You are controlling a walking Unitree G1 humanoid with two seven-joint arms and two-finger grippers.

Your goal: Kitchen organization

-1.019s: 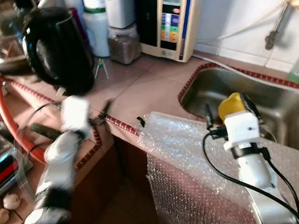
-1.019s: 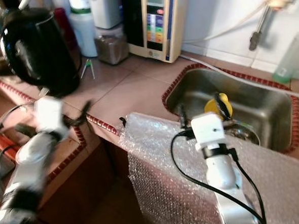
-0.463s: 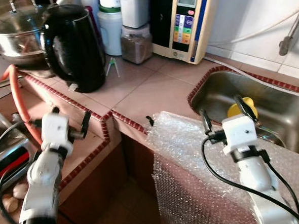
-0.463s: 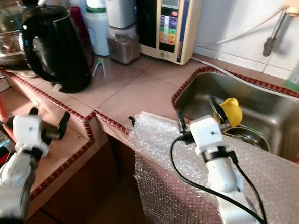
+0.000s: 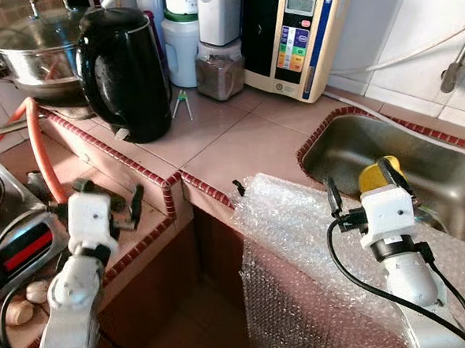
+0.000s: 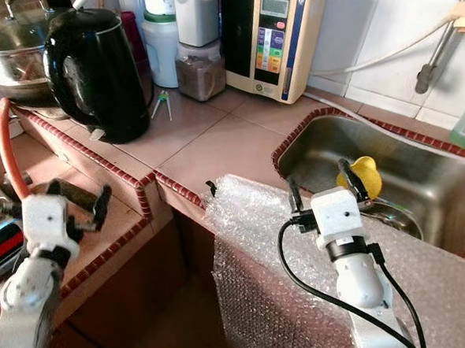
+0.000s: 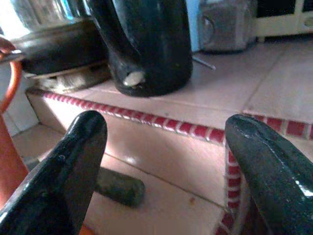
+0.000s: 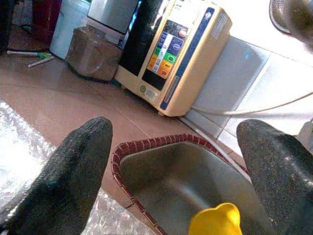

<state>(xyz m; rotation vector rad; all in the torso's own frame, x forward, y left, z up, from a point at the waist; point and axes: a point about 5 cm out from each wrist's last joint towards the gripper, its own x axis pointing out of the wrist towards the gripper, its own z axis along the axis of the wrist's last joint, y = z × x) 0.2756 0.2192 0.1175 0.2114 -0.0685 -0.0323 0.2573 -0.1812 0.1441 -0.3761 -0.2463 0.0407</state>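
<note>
Judging by both claws hanging spread and empty, the left claw at 8 o'clock short of the kettle, the right claw beside what may be a yellow sponge in the sink, tidying the table seems barely begun.

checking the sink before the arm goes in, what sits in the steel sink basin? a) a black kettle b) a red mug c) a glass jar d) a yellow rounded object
d: a yellow rounded object lies in the stainless steel sink, just beyond the open right gripper; the black electric kettle stands on the tiled counter instead.
</note>
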